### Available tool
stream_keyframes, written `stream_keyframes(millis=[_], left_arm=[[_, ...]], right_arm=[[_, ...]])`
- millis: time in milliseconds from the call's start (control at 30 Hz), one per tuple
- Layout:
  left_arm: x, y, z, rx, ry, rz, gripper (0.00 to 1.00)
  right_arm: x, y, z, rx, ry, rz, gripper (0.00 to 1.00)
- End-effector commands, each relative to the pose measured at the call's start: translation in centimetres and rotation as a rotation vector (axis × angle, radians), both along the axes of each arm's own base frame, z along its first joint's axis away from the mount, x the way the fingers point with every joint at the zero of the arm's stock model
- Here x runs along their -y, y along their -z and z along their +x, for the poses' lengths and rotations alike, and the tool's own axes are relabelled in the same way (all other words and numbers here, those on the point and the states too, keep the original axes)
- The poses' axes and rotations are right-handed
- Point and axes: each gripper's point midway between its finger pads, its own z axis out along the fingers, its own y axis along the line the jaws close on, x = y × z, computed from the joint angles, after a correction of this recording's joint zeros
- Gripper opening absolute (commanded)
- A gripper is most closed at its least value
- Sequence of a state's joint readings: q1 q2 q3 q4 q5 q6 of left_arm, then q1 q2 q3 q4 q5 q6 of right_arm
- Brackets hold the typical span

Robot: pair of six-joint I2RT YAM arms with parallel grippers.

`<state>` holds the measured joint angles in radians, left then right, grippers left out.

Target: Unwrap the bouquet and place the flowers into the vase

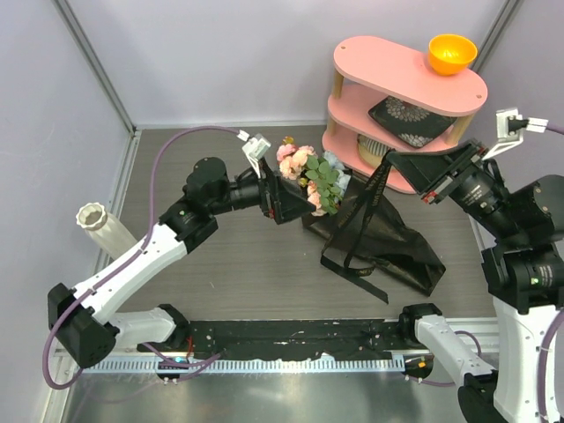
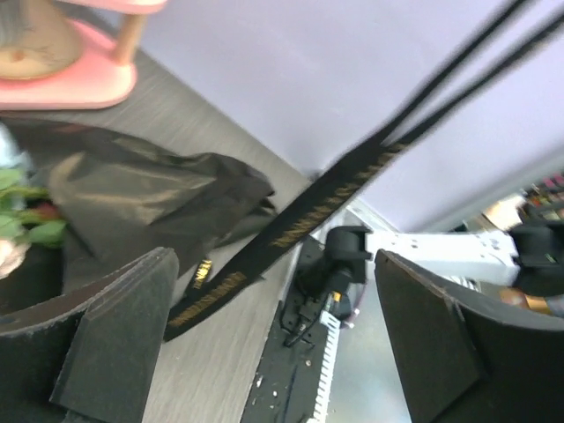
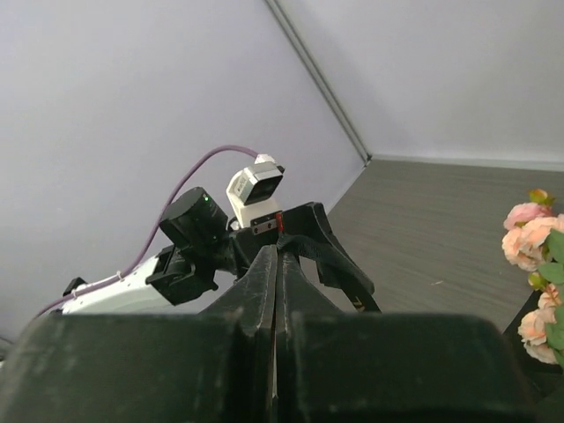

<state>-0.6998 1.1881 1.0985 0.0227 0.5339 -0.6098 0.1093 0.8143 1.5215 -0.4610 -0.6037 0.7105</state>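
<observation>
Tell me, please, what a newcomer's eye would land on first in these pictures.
The pink and peach flowers mid-table, spilling from crinkled black paper, stand out first. The right gripper holds the black ribbon lifted beside them, while the open left gripper sits at the blooms. Behind, a pink shelf carries an orange bowl.

L pincer (image 2: 273, 264) wide, R pincer (image 3: 276, 256) shut

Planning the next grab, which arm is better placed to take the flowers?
Left. The left end effector is open beside the flowers; the right end effector is shut on the ribbon, holding it up.
</observation>
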Motion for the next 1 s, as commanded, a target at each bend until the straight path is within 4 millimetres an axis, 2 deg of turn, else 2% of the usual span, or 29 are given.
stream_keyframes(millis=[0, 33, 167, 200, 267, 300, 333, 367, 400, 433, 467, 567, 667, 733, 800, 867, 900, 967], left_arm=[[1.9, -5.1, -4.4, 0.199, 0.277, -0.199, 1.0], [2.3, -4.9, -4.7, 0.205, 0.297, -0.198, 1.0], [5.7, -3.1, -7.6, 0.425, 0.341, -0.152, 1.0], [6.5, -2.6, -7.6, 0.466, 0.334, -0.156, 1.0], [7.6, -2.1, -7.4, 0.485, 0.299, -0.151, 1.0], [7.9, -2.2, -6.4, 0.482, 0.244, -0.147, 1.0], [8.8, -1.5, -6.0, 0.468, 0.219, -0.122, 1.0], [9.2, -1.9, -5.5, 0.477, 0.183, -0.11, 0.99], [9.6, -1.1, -4.5, 0.498, 0.121, -0.055, 0.97], [10.5, -0.5, -5.3, 0.508, 0.124, -0.026, 0.94], [10.8, -0.3, -5.0, 0.52, 0.097, -0.008, 0.93], [11.1, 0.5, -3.6, 0.509, 0.003, 0.047, 0.83], [10.4, 1.2, -2.7, 0.487, -0.058, 0.075, 0.75], [10.0, 1.1, -2.1, 0.461, -0.109, 0.062, 0.74], [9.9, 1.4, -1.6, 0.439, -0.144, 0.068, 0.82], [10.0, 1.4, -1.0, 0.398, -0.182, 0.066, 0.83], [10.2, 2.3, -0.7, 0.368, -0.195, 0.091, 0.82], [10.5, 2.4, -0.5, 0.353, -0.193, 0.101, 0.77]], right_arm=[[-1.8, 0.1, -0.4, 0.02, -0.147, 0.004, 0.01], [-2.0, 0.1, -0.5, 0.024, -0.162, 0.005, 0.01], [-2.4, 0.1, -0.9, 0.029, -0.201, 0.011, 0.01], [-2.5, 0.2, -0.9, 0.025, -0.207, 0.013, 0.01], [-2.5, 0.2, -1.0, 0.026, -0.214, 0.016, 0.01], [-2.5, 0.1, -1.1, 0.028, -0.215, 0.018, 0.01], [-2.5, 0.1, -1.1, 0.027, -0.216, 0.02, 0.01], [-2.5, 0.0, -1.1, 0.027, -0.214, 0.022, 0.01], [-2.5, 0.0, -1.2, 0.028, -0.215, 0.022, 0.01], [-2.5, 0.0, -1.2, 0.029, -0.213, 0.024, 0.01], [-2.5, 0.1, -1.1, 0.024, -0.21, 0.025, 0.01], [-2.4, 0.3, -0.8, 0.016, -0.205, 0.025, 0.01], [-2.4, 0.6, -0.6, 0.01, -0.201, 0.022, 0.01], [-2.4, 0.6, -0.5, 0.008, -0.196, 0.022, 0.01], [-2.3, 0.6, -0.3, 0.007, -0.193, 0.022, 0.01], [-2.3, 0.7, -0.2, 0.007, -0.189, 0.02, 0.01], [-2.3, 0.8, -0.1, 0.004, -0.189, 0.02, 0.01], [-2.3, 0.8, 0.1, 0.001, -0.183, 0.022, 0.01]])
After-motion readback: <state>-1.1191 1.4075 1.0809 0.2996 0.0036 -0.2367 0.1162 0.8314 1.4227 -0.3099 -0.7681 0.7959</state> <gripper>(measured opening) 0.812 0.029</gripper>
